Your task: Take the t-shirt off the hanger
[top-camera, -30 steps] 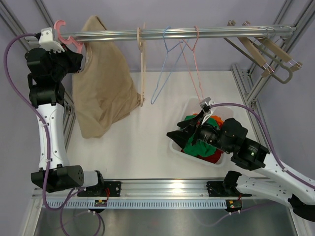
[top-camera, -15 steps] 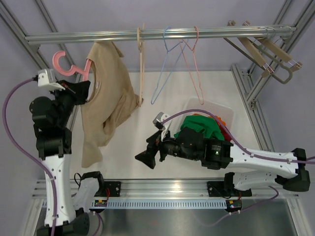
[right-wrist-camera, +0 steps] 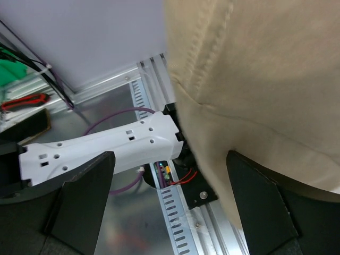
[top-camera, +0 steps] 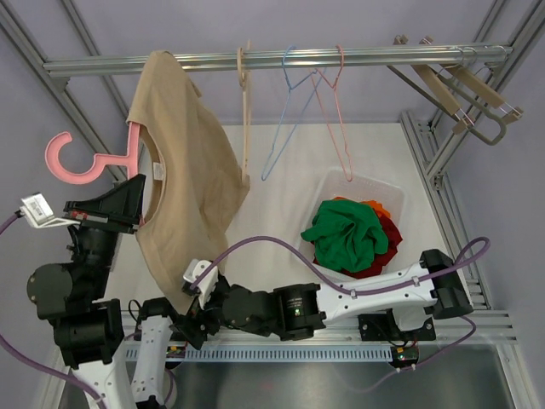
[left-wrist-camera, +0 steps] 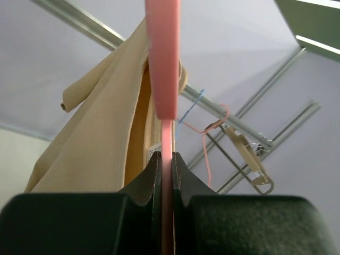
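- White worktop [top-camera: 272,230] below: if the shirt slips off with nothing gripping it, I judge it lands in a heap at the near left corner.
- Tan t-shirt [top-camera: 192,187] hangs on the hanger above that corner; its top could snag the rail [top-camera: 341,58].
- Pink hanger [top-camera: 81,160], pinched tight in my left gripper [left-wrist-camera: 166,159], may twist.
- Right gripper [right-wrist-camera: 170,156], jaws wide apart at the hem, could close on air.

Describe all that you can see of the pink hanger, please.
The pink hanger looks like smooth, flat plastic. Its open hook is off the rail and points left in free air, touching nothing. The left gripper is shut on the narrow bar next to the hook. The hanger's shoulders are hidden inside the beige t-shirt, whose collar sits around its neck.
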